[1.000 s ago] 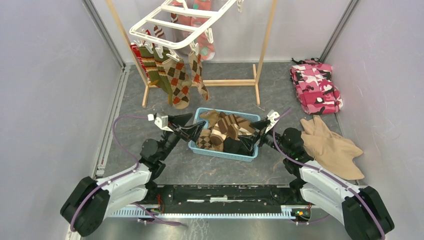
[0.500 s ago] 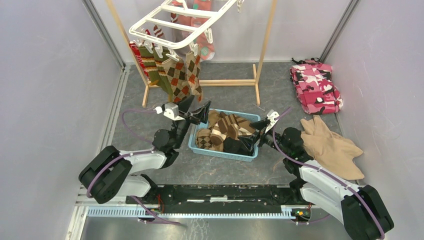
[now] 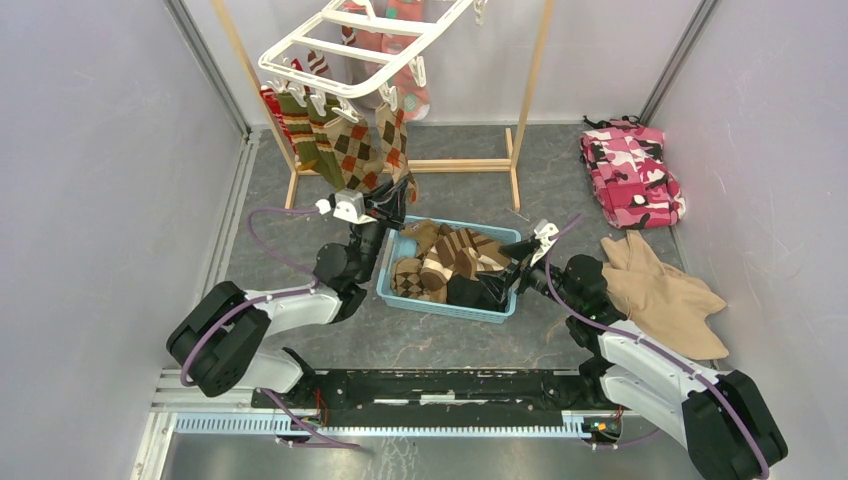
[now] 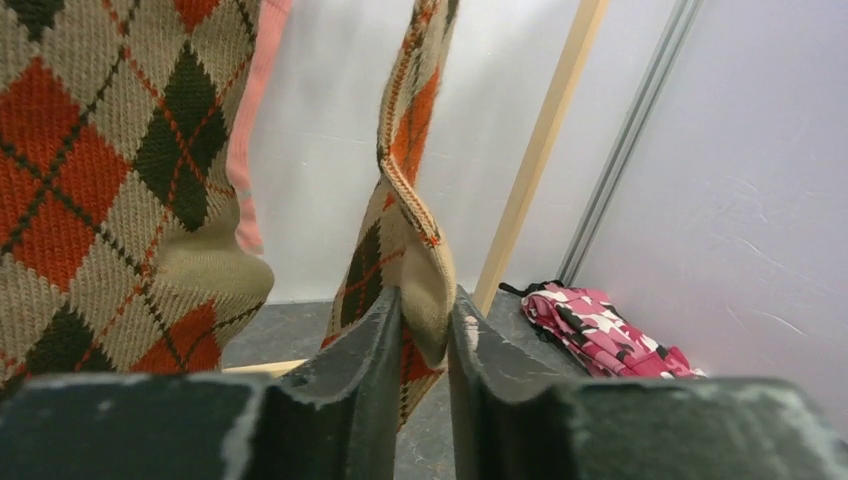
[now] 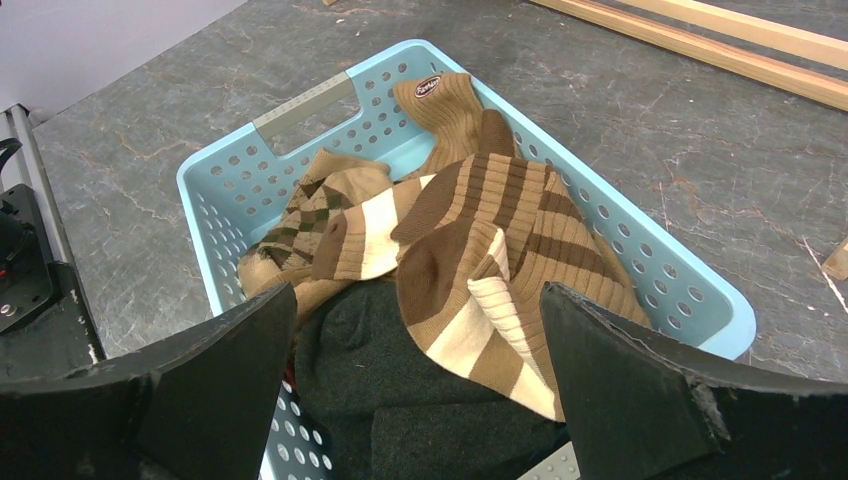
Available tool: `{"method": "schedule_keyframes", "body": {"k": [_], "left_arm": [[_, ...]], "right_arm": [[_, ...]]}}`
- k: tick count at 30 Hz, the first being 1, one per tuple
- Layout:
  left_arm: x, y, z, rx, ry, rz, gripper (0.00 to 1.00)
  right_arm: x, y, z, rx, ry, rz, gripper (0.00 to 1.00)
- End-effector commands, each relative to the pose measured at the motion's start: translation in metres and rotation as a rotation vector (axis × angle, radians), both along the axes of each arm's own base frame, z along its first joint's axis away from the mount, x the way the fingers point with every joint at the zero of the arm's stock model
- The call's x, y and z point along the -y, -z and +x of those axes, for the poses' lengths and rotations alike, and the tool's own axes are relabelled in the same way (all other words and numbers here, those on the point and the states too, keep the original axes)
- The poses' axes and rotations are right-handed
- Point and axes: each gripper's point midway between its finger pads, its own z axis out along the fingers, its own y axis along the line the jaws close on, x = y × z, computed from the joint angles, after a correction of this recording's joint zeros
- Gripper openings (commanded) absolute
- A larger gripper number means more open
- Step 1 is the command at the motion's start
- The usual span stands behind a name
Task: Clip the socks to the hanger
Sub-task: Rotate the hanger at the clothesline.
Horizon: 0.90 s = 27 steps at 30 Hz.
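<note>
left gripper (image 4: 424, 315) up from basket (image 5: 225, 195) to below hanger (image 3: 292, 37) | now pinching heel of hung argyle sock (image 4: 405, 220) | likely straightening it; right gripper (image 5: 420, 340) spread

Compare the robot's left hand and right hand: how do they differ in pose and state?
The left hand is nearly closed, pinching the heel of a hanging argyle sock; the right hand is wide open and holds nothing. The left hand is at the hanging sock, beyond the blue basket; the right hand hovers over that basket. Both have dark fingers.
</note>
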Motion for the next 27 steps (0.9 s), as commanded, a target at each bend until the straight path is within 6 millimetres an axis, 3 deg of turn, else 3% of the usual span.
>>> {"method": "schedule_keyframes", "body": {"k": [1, 5, 16, 27], "left_arm": [[-0.003, -0.013, 0.000, 0.047, -0.038, 0.052, 0.22], [-0.009, -0.014, -0.012, 0.056, -0.024, 0.081, 0.02], [-0.055, -0.031, -0.040, 0.056, -0.093, 0.074, 0.02], [-0.114, -0.053, -0.041, 0.037, -0.191, -0.019, 0.02]], "right_arm": [[-0.001, -0.015, 0.001, 0.052, -0.005, 0.034, 0.98], [-0.001, -0.015, 0.000, 0.050, -0.010, 0.035, 0.98], [-0.003, -0.013, 0.000, 0.039, -0.019, 0.043, 0.98], [-0.005, -0.009, 0.000, 0.024, -0.030, 0.044, 0.98]]}}
